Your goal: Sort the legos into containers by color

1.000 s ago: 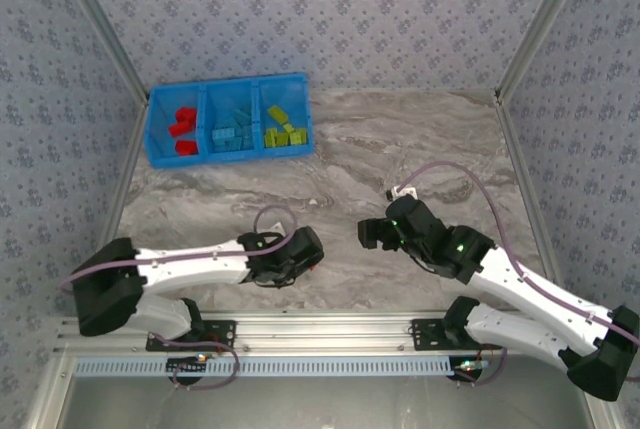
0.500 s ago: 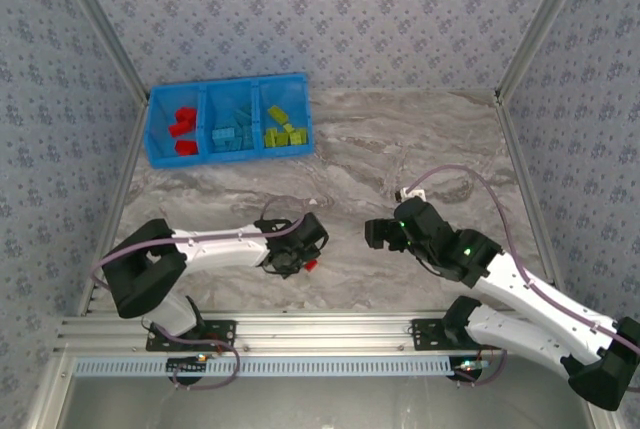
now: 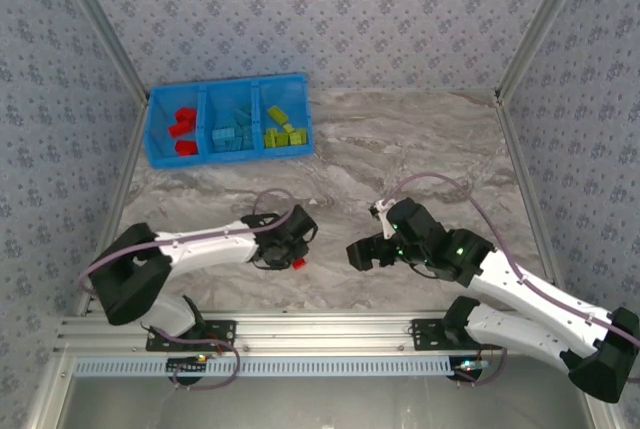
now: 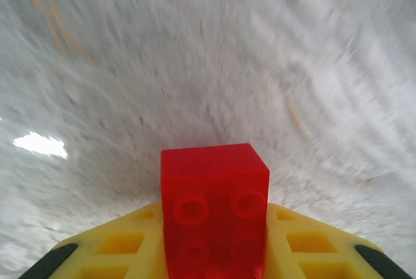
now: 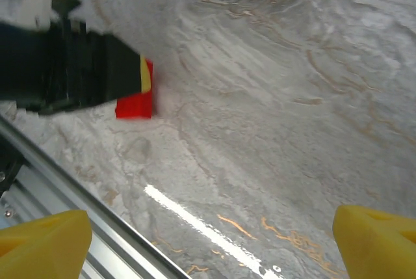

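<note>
Red lego (image 4: 214,204) sits clamped between the two yellow fingers (image 4: 114,248) of the left gripper (image 3: 292,255), studded face toward the wrist camera, its far end sticking out past the fingertips. From above, it shows as a red spot at the tip of the left gripper, over the near part of the marble table (image 3: 420,139), close to the metal rail (image 3: 320,329) and well apart from the bin. The right wrist view shows the same brick just at the end of the black left gripper body. Cannot tell whether the brick's underside touches the table.

Containers: one blue bin tray (image 3: 230,156) at the far left of the table, three compartments side by side.
- left compartment: red bricks (image 3: 182,127)
- middle compartment: light blue bricks (image 3: 232,130)
- right compartment: lime green bricks (image 3: 281,128)

No mixed colours are visible in any compartment; exact counts are too small to read.

Left gripper: jaws drawn in narrow, gripping the red lego from both sides.

Right gripper (image 3: 362,254): jaws spread wide and nothing between them, with its yellow fingertips (image 5: 40,248) at opposite lower corners of its own wrist view. It hangs over bare table just right of the left gripper, pointing toward the brick but apart from it.
</note>
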`<state>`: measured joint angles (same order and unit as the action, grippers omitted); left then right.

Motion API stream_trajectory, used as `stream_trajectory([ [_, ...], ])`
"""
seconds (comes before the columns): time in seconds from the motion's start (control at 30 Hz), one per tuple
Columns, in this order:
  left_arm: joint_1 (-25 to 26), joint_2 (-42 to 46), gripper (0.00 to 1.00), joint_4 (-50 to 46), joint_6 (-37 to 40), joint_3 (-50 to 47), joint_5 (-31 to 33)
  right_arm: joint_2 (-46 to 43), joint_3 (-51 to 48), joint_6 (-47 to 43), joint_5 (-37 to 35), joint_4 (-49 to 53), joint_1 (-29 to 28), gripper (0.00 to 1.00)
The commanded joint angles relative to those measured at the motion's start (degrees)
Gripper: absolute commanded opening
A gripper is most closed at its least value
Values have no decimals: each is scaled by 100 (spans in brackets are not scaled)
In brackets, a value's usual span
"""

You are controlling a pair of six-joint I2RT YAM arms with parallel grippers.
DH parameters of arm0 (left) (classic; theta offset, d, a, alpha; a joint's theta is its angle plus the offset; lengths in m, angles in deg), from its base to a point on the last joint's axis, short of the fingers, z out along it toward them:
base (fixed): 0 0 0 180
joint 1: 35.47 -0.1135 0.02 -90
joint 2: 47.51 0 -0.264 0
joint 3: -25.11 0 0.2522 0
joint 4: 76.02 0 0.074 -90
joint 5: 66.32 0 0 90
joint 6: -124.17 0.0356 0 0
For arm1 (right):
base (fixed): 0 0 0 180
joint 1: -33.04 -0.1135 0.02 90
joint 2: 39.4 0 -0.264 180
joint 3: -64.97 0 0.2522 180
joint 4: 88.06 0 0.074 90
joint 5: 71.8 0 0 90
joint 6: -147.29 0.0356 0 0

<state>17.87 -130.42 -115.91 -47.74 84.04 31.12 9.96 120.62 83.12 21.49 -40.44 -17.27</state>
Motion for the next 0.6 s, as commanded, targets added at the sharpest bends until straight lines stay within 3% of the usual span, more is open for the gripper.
stream_trajectory([
  [0.0, -715, 741, 28, -434, 765, 241, 318, -72, 202, -81, -41, -303, -67, 98],
  [0.1, -1685, 1289, 27, -664, 1441, 575, 598, -125, 259, 12, -549, -356, -54, 99],
  [0.23, -3457, 1494, 27, -456, 2613, 1340, 520, -42, 407, 118, -1125, -179, -12, 99],
  [0.37, -4970, 522, 26, -408, 3130, 2410, -18, -56, 339, 225, -1197, -289, -6, 99],
  [0.57, -5934, -1609, 27, -746, 3528, 4270, -698, -156, 240, 252, -1208, -278, -17, 99],
])
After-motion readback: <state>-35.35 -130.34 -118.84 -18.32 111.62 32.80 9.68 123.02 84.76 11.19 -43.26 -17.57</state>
